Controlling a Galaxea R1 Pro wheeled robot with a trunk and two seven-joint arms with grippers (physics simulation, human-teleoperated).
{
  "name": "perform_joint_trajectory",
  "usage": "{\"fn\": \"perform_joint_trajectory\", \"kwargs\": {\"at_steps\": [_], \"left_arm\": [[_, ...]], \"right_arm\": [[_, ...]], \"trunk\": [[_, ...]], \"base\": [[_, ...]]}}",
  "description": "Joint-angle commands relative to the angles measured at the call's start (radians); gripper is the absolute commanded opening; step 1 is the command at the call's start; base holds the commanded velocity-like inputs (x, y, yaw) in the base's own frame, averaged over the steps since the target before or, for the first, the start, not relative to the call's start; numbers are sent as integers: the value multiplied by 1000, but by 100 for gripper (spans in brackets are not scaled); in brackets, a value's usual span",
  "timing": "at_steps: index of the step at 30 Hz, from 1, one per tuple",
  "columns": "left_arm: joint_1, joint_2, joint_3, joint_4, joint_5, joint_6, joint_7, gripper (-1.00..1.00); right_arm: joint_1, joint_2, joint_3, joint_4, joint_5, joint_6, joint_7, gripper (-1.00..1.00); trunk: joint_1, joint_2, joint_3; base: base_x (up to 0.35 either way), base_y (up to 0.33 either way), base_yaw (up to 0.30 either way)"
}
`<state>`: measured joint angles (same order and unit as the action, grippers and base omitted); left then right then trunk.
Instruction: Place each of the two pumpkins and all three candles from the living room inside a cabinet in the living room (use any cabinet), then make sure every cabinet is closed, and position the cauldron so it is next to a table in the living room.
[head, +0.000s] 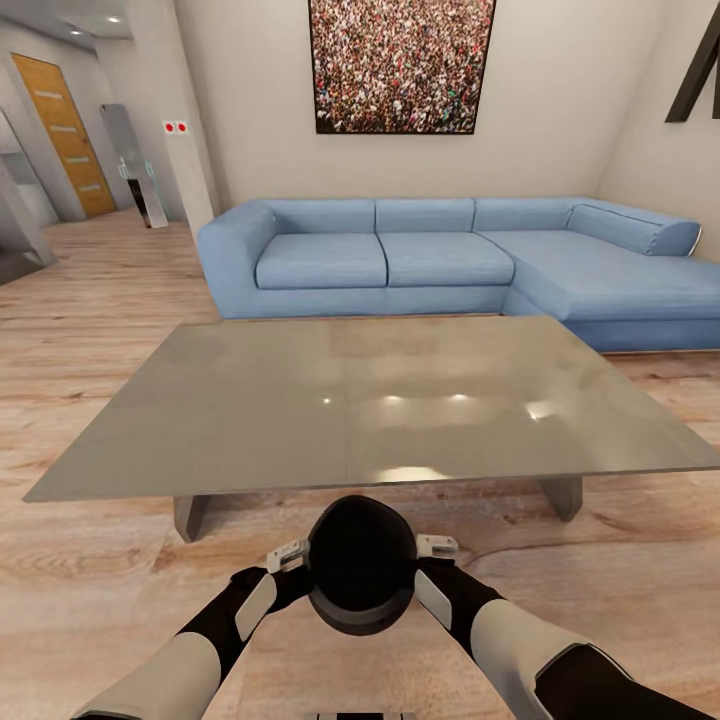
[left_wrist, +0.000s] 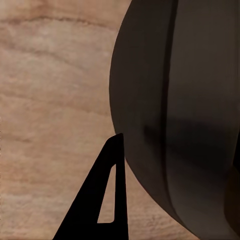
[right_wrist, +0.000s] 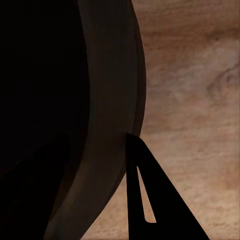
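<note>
The cauldron (head: 362, 575) is held between both arms, just short of the near edge of the grey table (head: 250, 420), above the wood floor (head: 90, 330). The left end effector (head: 288, 556) sits against its left rim and the right end effector (head: 436, 547) against its right rim. In the left wrist view one dark finger (left_wrist: 102, 200) lies just beside the pot's curved wall (left_wrist: 175, 110); in the right wrist view one finger (right_wrist: 150, 200) lies beside the rim (right_wrist: 115, 125). Whether each pair of fingers pinches the rim or merely presses the pot from outside, I cannot tell. The main risk looks like a slip: a round, smooth wall gripped from two sides could rotate or drop if one arm lowers faster than the other or the squeeze eases unevenly. A second risk is clipping the table edge if the base rolls forward with the pot at this height. Set down where it hangs, the pot would probably count as next to the table; a blue sofa (head: 430, 255) stands beyond.
</note>
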<state>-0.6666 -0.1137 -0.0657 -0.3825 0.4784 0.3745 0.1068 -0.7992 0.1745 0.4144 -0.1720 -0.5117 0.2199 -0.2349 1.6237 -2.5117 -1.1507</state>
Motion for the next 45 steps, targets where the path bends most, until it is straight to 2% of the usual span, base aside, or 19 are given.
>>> {"fn": "perform_joint_trajectory", "kwargs": {"at_steps": [1, 6, 15, 34, 35, 40, 41, 45], "left_arm": [[1, 2, -8, -1, -17, 6, 14, -100], [1, 2, -8, -1, -17, 6, 14, -100], [1, 2, -8, -1, -17, 6, 14, -100], [1, 2, -5, -1, -15, 7, 14, -100], [1, 2, -5, -1, -15, 7, 14, -100], [1, 2, -6, -1, -15, 7, 15, -100], [1, 2, -6, -1, -15, 7, 14, 100], [1, 2, -6, -1, -16, 7, 16, 100]], "right_arm": [[-2, 0, -20, -23, 19, 6, -8, -100], [-2, 0, -20, -23, 19, 6, -8, -100], [-2, 0, -20, -23, 19, 6, -8, -100], [-2, 0, -20, -23, 19, 5, -8, -100], [-2, 0, -20, -23, 19, 5, -8, 100], [-2, 0, -20, -23, 19, 7, -8, 100], [-2, 0, -20, -23, 19, 7, -8, 100], [-2, 0, -20, -23, 19, 7, -8, 100]], "trunk": [[0, 0, -1], [0, 0, -1], [4, -3, -36], [4, -3, -36], [4, -3, -36], [4, -3, -36], [4, -3, -36], [4, -3, -36]], "base": [[0, 0, 0], [0, 0, 0], [0, 0, 0], [0, 0, 0], [0, 0, 0], [0, 0, 0], [0, 0, 0], [0, 0, 0]]}}
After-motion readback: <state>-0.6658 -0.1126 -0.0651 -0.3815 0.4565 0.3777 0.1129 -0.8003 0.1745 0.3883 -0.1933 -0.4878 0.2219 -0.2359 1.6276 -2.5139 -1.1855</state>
